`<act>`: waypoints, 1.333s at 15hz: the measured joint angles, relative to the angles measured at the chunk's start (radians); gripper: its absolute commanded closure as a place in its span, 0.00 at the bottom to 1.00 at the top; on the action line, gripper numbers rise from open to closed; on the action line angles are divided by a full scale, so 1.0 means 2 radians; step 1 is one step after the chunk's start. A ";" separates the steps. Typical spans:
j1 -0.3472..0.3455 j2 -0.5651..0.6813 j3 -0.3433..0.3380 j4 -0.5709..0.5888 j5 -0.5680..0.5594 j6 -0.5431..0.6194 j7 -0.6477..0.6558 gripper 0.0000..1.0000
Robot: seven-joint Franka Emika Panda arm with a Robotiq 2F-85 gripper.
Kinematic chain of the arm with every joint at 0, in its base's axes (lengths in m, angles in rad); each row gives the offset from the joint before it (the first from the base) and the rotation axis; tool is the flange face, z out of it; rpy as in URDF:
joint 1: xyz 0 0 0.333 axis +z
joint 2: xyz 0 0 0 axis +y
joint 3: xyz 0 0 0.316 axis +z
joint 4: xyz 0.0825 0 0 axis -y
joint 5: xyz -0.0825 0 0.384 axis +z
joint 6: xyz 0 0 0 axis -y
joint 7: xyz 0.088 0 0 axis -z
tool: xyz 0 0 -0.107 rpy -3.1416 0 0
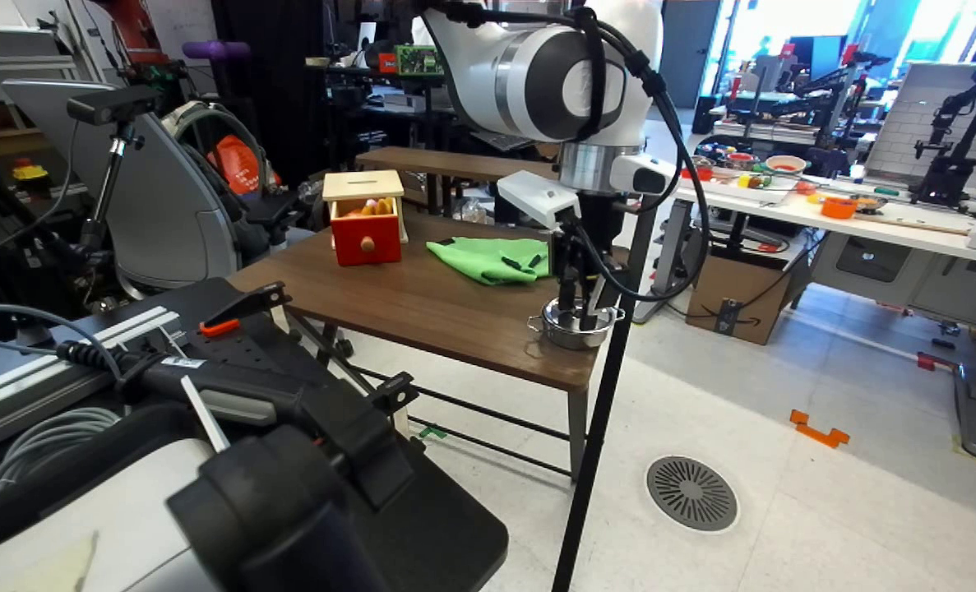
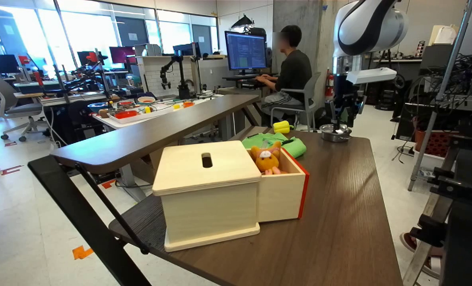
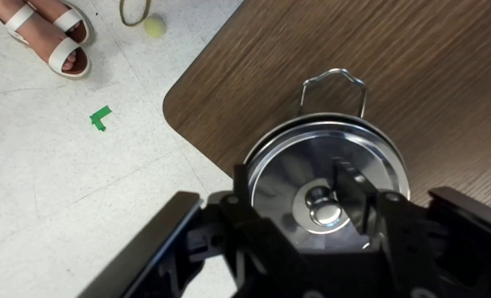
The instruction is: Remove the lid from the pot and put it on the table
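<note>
While its knob point(image 3: 324, 208) stands between wide-parted fingers point(image 3: 355, 194), the shiny round lid point(image 3: 305, 169) sits on the pot point(image 1: 576, 338).

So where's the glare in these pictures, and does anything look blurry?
Wrist view: bright reflections on the lid and its knob, the gripper dark and soft-edged; both exterior views: windows washed out; in an exterior view, the black foreground object looks out of focus; in an exterior view, the seated person's face is blurred.
</note>
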 measured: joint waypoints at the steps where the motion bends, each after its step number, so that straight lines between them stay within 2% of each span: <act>1: 0.000 0.002 0.000 0.002 0.000 0.000 0.001 0.82; 3: 0.000 0.003 0.000 0.005 0.000 0.000 0.003 0.97; 7: 0.000 0.003 -0.003 0.007 0.000 0.000 0.004 1.00; 8: 0.000 0.003 -0.004 0.008 0.000 0.000 0.004 0.74; 9: 0.000 0.003 -0.004 0.008 0.000 0.000 0.004 0.73; 19: 0.000 0.003 -0.006 0.014 0.000 0.000 0.005 0.01; 20: 0.000 0.003 -0.006 0.014 0.000 0.000 0.005 0.00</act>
